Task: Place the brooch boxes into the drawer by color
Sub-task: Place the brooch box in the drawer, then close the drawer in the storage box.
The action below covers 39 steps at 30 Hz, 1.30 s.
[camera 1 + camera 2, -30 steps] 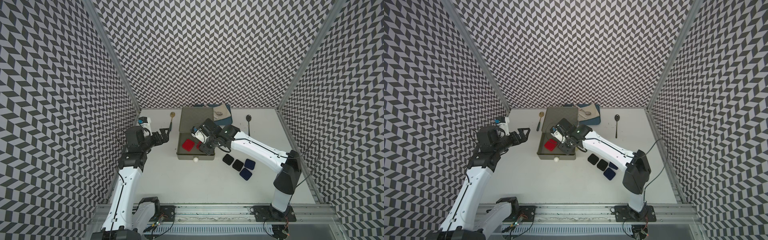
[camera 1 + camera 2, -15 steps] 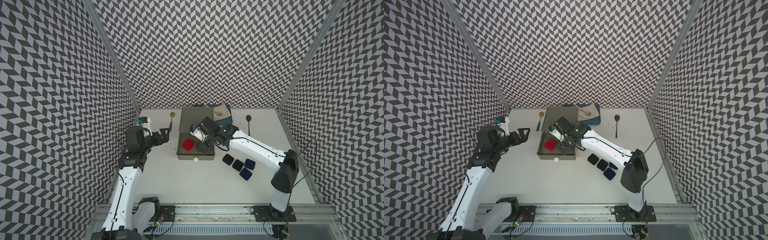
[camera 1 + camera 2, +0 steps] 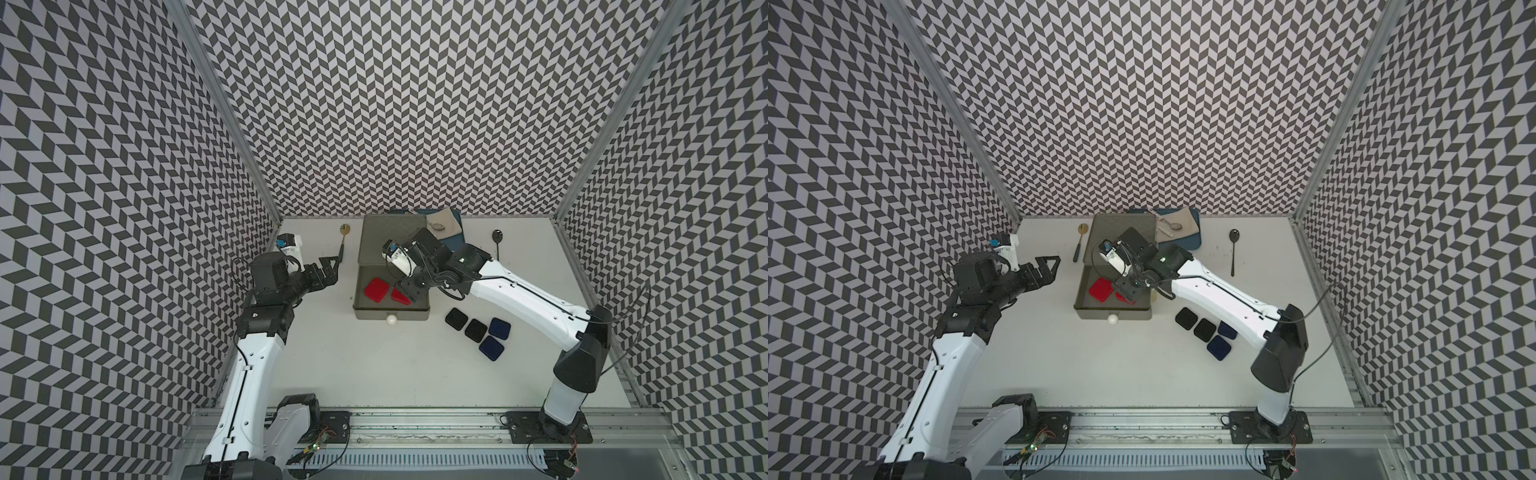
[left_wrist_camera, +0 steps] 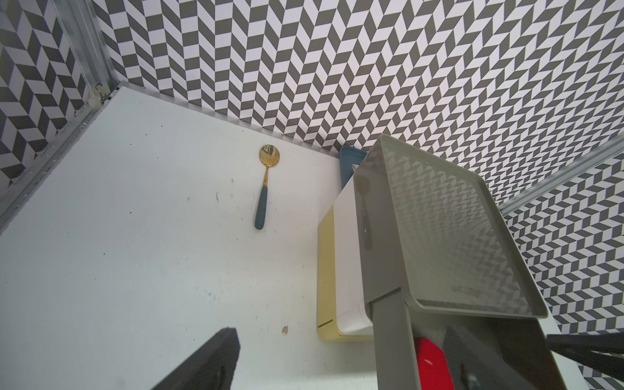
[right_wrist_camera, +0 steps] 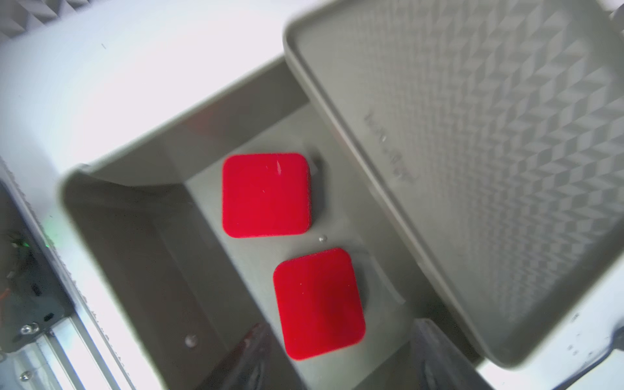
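Observation:
The drawer (image 3: 388, 239) has its grey top tier pulled out toward the front. Two red brooch boxes (image 5: 265, 195) (image 5: 319, 304) lie flat on its floor side by side. My right gripper (image 3: 409, 291) hangs open over the one nearer it and partly hides it in both top views; its fingers (image 5: 250, 358) stand apart from that box. Two black brooch boxes (image 3: 456, 319) (image 3: 476, 330) and two dark blue ones (image 3: 499, 327) (image 3: 491, 348) rest on the table right of the drawer. My left gripper (image 3: 328, 270) stays open and empty, left of the drawer.
A gold spoon with a dark handle (image 3: 343, 243) lies left of the drawer unit, a black spoon (image 3: 496, 245) at the back right. A blue tray (image 3: 455, 239) with a cloth and a spoon stands behind the unit. A white ball knob (image 3: 391, 319) sticks out at the drawer's front.
My right gripper's jaws have spread and the second red box now lies free on the drawer floor. The left arm has not moved.

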Motion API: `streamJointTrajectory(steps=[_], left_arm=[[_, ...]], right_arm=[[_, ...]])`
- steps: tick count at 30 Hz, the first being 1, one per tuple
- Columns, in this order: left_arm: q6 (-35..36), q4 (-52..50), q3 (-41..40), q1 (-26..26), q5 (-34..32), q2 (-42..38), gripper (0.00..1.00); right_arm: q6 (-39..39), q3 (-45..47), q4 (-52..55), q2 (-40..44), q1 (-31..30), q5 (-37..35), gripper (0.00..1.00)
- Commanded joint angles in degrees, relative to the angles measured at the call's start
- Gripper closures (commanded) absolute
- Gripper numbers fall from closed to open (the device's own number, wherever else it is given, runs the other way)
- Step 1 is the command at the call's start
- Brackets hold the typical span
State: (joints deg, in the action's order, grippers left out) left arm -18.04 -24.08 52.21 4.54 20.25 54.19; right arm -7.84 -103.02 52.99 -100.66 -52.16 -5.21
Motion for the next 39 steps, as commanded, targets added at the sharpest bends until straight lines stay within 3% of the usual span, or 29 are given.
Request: streamJointTrajectory(steps=[1, 4, 9, 11, 12, 16, 22, 30, 31, 39], left_arm=[[-0.94, 0.43, 0.49, 0.30, -0.01, -0.50, 0.01], [-1.20, 0.61, 0.53, 0.30, 0.14, -0.41, 0.00], [-1.12, 0.61, 0.36, 0.30, 0.21, -0.41, 0.00], [-1.11, 0.85, 0.05, 0.25, 0.25, -0.33, 0.00], [-1.12, 1.02, -0.15, 0.30, 0.38, -0.24, 0.00], [-1.20, 1.31, -0.44, 0.25, 0.62, 0.28, 0.00], [-1.29, 1.66, -0.52, 0.30, 0.67, 0.47, 0.00], [-0.85, 1.40, -0.79, 0.30, 0.40, 0.21, 0.00], [-0.77, 1.40, -0.79, 0.30, 0.40, 0.25, 0.00], [-0.41, 1.40, -1.14, 0.30, 0.14, 0.12, 0.00]], right_arm=[[-1.52, 3.91, -6.55, 7.05, -1.92, -0.97, 0.34], [-1.61, 9.72, -10.97, 12.44, -2.96, 0.02, 0.39], [1.90, 19.48, -15.45, 23.63, -2.95, 2.58, 0.58], [2.94, 26.17, -19.34, 29.31, -2.95, 4.09, 0.90], [3.66, 29.64, -21.47, 32.50, -2.97, 5.38, 1.00], [8.55, 37.84, -23.84, 38.87, -2.90, 13.45, 1.00], [14.34, 46.61, -27.69, 37.57, -3.44, 27.33, 1.00], [15.43, 47.73, -33.37, 31.72, -6.09, 27.23, 1.00], [17.20, 47.19, -33.61, 30.63, -6.26, 18.42, 1.00], [18.03, 42.72, -34.32, 21.63, -7.80, 13.34, 1.00]])
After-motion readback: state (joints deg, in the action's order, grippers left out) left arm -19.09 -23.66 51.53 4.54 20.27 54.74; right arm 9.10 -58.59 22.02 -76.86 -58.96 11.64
